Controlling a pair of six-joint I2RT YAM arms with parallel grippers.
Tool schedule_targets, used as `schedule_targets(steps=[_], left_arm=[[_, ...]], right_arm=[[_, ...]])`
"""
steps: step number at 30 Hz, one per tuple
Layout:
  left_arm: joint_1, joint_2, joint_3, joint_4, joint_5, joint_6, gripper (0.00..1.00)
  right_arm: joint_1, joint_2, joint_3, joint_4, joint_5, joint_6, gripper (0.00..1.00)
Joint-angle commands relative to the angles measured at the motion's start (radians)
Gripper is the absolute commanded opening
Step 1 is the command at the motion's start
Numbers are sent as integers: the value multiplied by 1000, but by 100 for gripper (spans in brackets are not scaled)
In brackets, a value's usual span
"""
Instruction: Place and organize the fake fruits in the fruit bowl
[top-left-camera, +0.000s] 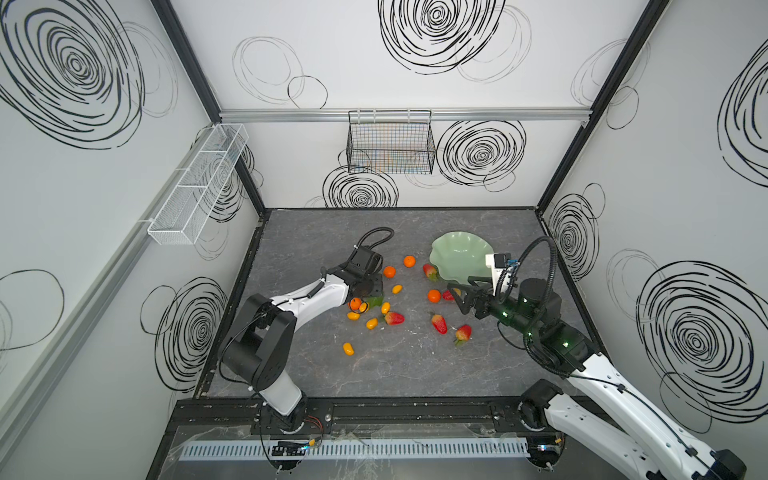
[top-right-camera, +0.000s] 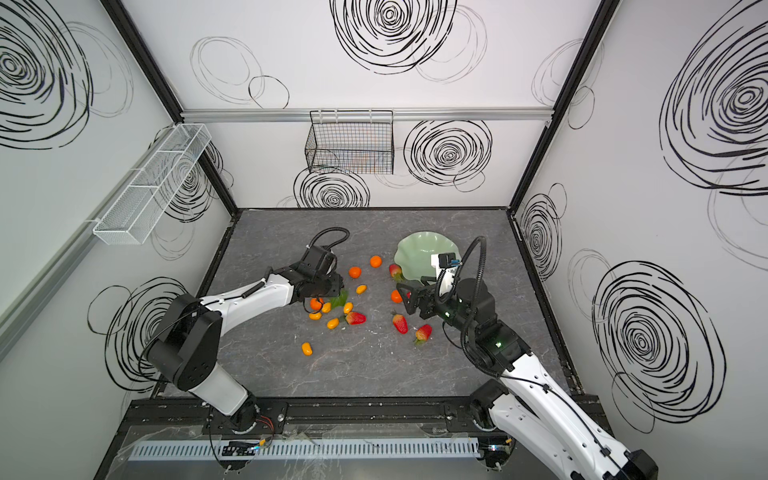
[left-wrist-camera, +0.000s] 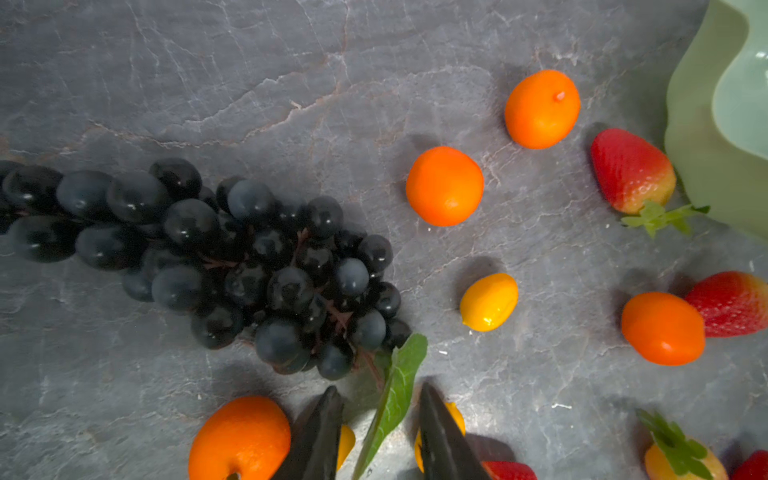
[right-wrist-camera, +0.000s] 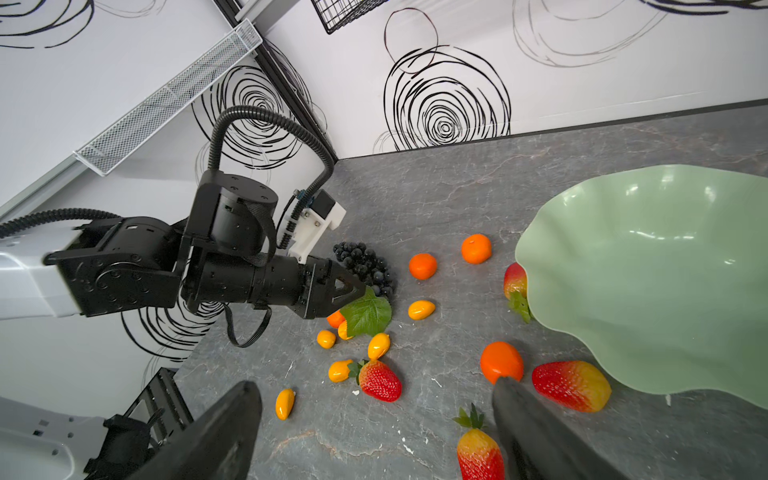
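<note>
Left pincer (left-wrist-camera: 379, 388) narrowly parted; green plastic leaf (left-wrist-camera: 405, 357) of dark glossy grape bunch (left-wrist-camera: 249, 266) lies between tips, unclamped. Right pincer (right-wrist-camera: 376, 384) wide.

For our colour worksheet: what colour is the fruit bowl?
Pale mint green; the fruit bowl shows best in the right wrist view.

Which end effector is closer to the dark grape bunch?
Left. The left end effector sits right by the grape bunch, its jaws apart on either side of the green leaf. The right end effector is farther off, near the fruit bowl.
</note>
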Motion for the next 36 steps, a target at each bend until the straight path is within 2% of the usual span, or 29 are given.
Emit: schedule_targets(steps=[1,8,15,20,26,31,36], left_arm=[[-6,2,-15,-37,-36,47,35],[2,-79,-86,-47,-187,6,27],[43,-99,-117,-39,-151,14,20],[8,-65,-88,-16,-109,36,18],[-33,27,-7,-59,-110,46,15],[-51,81,42,-71,-99,46,15],[-48,135,97,-87,-121,48,21]], right_arm=[[8,-3,2,59,-65,-18,91],[10,-9,2,45,-51,-30,91],[12,0,-5,53,-52,-21,90],[11,0,-5,48,-47,-23,90],[9,12,5,20,-10,8,89],[-5,60,-14,113,-121,79,89],[-4,86,-8,134,-132,85,89]])
